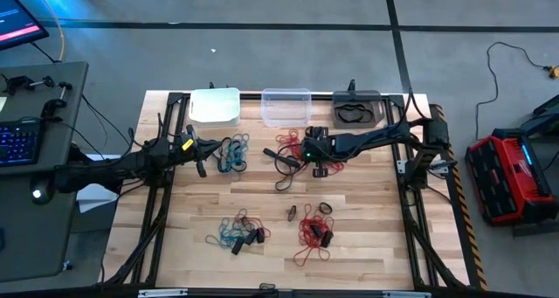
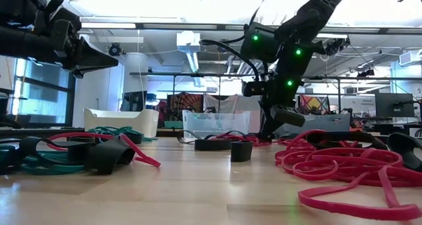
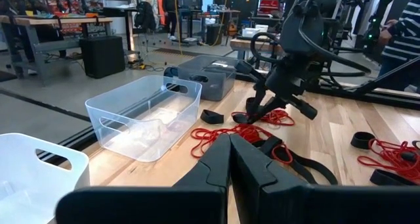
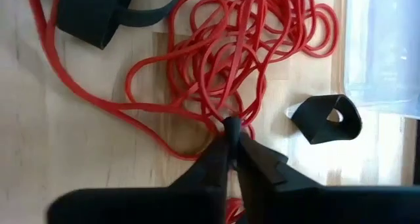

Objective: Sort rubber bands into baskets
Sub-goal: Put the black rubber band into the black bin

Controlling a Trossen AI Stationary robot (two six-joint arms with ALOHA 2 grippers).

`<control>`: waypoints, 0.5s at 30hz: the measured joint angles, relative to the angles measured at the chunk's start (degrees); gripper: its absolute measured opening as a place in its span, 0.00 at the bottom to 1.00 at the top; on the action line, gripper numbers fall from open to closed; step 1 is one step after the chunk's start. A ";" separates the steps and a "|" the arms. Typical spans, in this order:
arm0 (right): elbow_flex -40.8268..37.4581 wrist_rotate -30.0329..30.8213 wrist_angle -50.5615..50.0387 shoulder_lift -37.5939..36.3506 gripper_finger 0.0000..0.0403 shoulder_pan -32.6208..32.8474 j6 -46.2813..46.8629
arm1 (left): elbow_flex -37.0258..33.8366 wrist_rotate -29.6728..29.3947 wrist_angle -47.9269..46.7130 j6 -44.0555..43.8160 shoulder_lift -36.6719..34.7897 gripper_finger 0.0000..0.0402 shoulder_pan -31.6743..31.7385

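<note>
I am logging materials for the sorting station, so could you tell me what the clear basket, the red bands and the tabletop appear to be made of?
Clear basket: seemingly thin moulded plastic, glossy and see-through, with cut-out handles.
Red bands: probably rubber, matte, lying in limp tangled loops; the right pincer is shut on a strand.
Tabletop: looks like pale wood planks, with visible grain and seams.

white basket (image 1: 215, 106), clear basket (image 1: 286, 107), dark grey basket (image 1: 356, 109), teal bands (image 1: 232, 154), bright red bands (image 4: 230, 50), black bands (image 4: 326, 118), pale striped wood table (image 1: 367, 228), black arms with lil green lights
</note>
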 joint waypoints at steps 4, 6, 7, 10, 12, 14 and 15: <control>1.43 -0.34 -2.76 -0.38 0.03 0.00 1.31 | 0.00 0.00 0.00 0.03 -0.01 0.00 0.00; 2.45 -0.30 -5.09 -1.22 0.01 0.00 2.48 | 0.00 0.00 0.02 0.03 0.00 0.00 0.00; 2.84 -0.03 -5.62 -1.72 0.01 0.00 2.83 | 0.00 0.02 0.02 0.05 -0.02 0.00 0.00; 3.42 0.87 -6.38 -3.86 0.01 -0.05 4.04 | 0.00 0.02 0.00 -0.01 -0.02 0.00 0.00; 3.44 0.94 -6.58 -5.73 0.01 -0.38 4.06 | 0.00 0.14 0.08 -0.26 -0.01 0.00 0.00; 3.44 1.00 -7.85 -7.79 0.01 -1.03 4.51 | 0.00 0.20 0.59 -1.60 -0.01 0.00 0.00; 3.42 1.25 -8.81 -9.09 0.01 -1.50 5.31 | 0.00 0.22 0.85 -2.03 -0.02 0.00 0.00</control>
